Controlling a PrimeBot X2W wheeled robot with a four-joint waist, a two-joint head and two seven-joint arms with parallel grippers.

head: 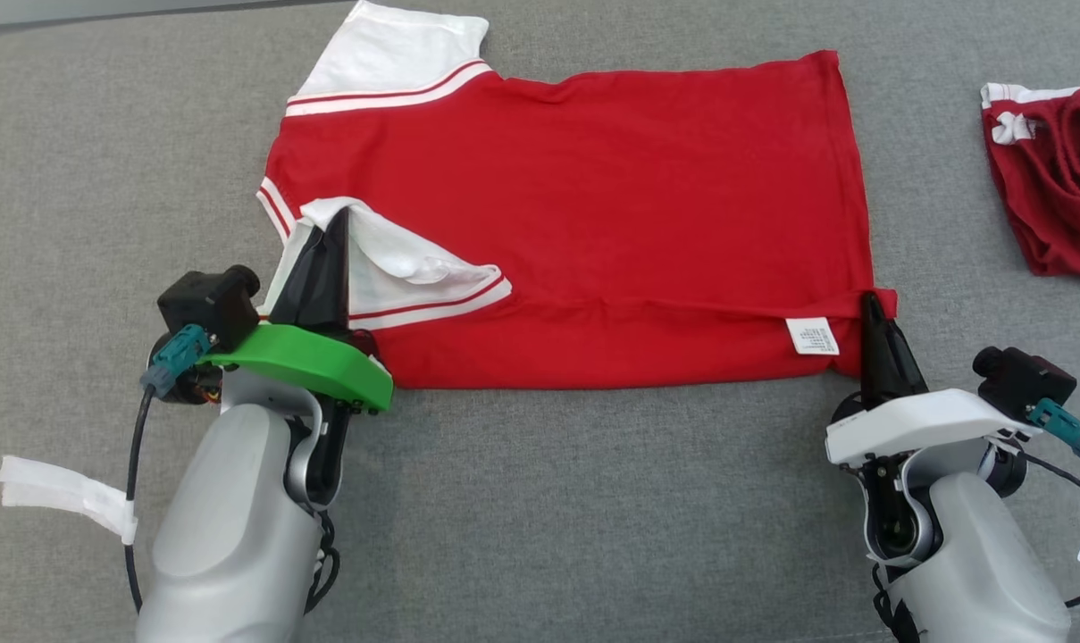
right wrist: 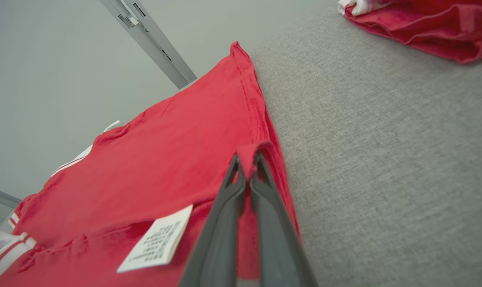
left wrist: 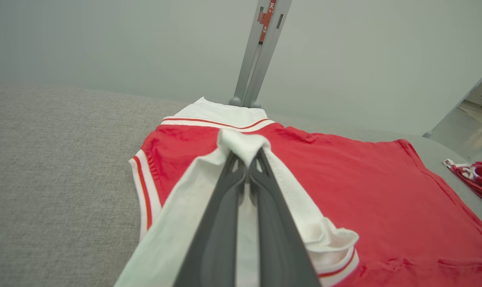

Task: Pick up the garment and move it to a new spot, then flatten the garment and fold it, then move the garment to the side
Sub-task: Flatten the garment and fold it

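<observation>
- Left hand (head: pixel 341 219), pointing 12 o'clock, clenches the white sleeve (head: pixel 388 252) of the red cotton shirt (head: pixel 593 223) on the grey fabric bench (head: pixel 540 500).
- Right hand (head: pixel 868 299) pinches its 4 o'clock corner.
- Left wrist view: grey metal post (left wrist: pixel 258 52) beyond.

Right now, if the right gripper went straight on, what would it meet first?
The right gripper, shut on a hem corner of the red T-shirt, points along that hem, so more of the shirt likely comes first. The grey fabric surface lies beside; its height above is unclear.
</observation>
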